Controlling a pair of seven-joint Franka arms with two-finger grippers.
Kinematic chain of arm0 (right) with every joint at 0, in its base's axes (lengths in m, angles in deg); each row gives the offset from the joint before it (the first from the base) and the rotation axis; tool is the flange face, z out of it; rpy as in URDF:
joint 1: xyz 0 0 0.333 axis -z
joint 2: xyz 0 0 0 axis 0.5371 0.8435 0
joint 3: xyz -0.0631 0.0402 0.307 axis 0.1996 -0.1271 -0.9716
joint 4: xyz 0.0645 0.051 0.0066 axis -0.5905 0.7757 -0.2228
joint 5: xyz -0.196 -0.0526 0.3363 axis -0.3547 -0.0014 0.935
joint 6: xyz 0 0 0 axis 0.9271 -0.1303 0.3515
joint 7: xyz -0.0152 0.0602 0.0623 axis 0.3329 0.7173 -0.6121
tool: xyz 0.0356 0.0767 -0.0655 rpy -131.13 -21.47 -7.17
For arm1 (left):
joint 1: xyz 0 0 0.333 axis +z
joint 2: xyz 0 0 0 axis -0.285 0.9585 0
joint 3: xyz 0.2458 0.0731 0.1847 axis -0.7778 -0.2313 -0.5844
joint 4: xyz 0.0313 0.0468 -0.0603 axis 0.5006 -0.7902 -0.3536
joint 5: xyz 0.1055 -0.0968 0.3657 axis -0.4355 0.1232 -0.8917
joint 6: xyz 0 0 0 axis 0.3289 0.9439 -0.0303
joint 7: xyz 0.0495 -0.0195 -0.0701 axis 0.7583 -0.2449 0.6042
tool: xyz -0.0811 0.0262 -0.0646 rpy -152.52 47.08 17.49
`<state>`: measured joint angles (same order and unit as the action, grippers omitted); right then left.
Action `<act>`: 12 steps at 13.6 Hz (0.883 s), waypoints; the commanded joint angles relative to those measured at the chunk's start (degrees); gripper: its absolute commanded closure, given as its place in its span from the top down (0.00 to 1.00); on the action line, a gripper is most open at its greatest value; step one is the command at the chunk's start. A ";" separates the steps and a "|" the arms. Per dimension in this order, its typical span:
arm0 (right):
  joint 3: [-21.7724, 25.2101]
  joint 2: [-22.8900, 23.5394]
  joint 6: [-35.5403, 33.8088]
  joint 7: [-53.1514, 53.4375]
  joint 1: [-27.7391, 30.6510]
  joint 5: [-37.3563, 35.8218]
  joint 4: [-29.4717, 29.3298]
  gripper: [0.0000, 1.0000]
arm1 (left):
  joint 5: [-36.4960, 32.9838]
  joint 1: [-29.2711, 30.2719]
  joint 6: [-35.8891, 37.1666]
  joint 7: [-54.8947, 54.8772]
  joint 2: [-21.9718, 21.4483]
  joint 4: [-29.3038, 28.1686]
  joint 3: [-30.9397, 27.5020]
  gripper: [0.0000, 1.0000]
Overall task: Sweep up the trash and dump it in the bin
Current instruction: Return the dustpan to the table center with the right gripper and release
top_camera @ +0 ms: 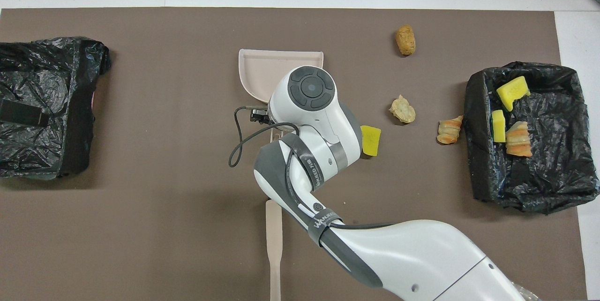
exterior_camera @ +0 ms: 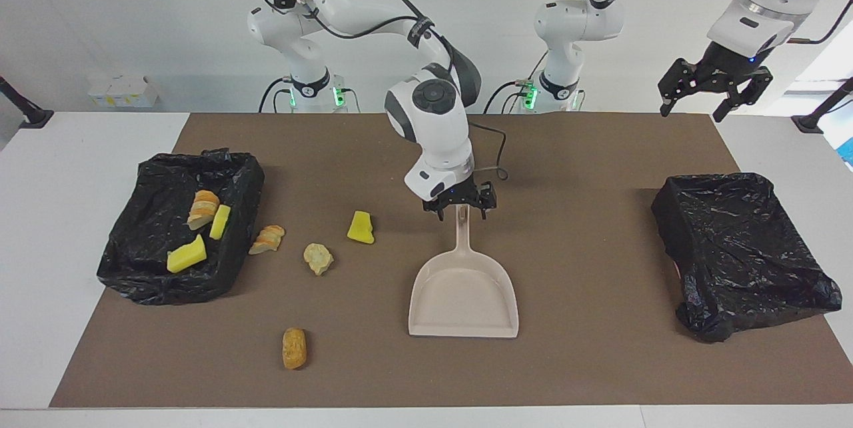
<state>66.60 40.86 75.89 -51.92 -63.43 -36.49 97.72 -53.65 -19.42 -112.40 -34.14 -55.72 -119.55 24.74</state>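
Observation:
The beige dustpan [exterior_camera: 463,295] lies flat mid-mat; it also shows in the overhead view [top_camera: 262,69]. My right gripper [exterior_camera: 460,213] is in the air above its handle [exterior_camera: 461,231], fingers open; the arm hides it from above. On the mat lie a yellow wedge [exterior_camera: 360,228] [top_camera: 371,140], a tan pastry [exterior_camera: 318,258] [top_camera: 402,109], a croissant piece [exterior_camera: 268,239] [top_camera: 449,131] and a brown bread piece [exterior_camera: 294,348] [top_camera: 405,40]. Two yellow wedges [exterior_camera: 186,255] [exterior_camera: 220,221] and a croissant piece [exterior_camera: 203,209] lie in the black-lined bin [exterior_camera: 153,285] [top_camera: 478,160].
A second black-lined bin [exterior_camera: 740,248] [top_camera: 42,104] stands at the left arm's end. The beige brush handle [top_camera: 273,244] lies nearer to the robots than the dustpan, partly under the right arm. My left gripper [exterior_camera: 694,108] waits open, raised above the left arm's end of the table.

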 commanded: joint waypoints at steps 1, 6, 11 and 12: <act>-0.08 -9.13 -3.21 -0.25 0.09 1.64 8.86 1.00 | 0.37 0.49 0.32 0.30 -0.54 -0.08 0.13 1.00; -0.08 -18.80 -12.88 -0.86 -0.18 1.37 15.62 1.00 | 0.19 -0.30 -2.05 0.39 -0.19 0.18 0.39 1.00; -0.08 -24.00 -19.84 0.20 -4.91 1.72 18.88 1.00 | 0.28 -0.57 -0.92 0.12 -0.54 -0.25 0.92 1.00; -0.08 -24.96 -19.49 -0.24 -5.27 1.98 20.71 1.00 | 0.28 -0.57 -0.91 0.21 -0.54 -0.26 1.01 1.00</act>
<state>66.32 18.38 55.89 -51.93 -67.57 -36.00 114.74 -53.65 -19.41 -113.68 -34.14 -55.73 -119.55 25.95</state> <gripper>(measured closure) 0.000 0.000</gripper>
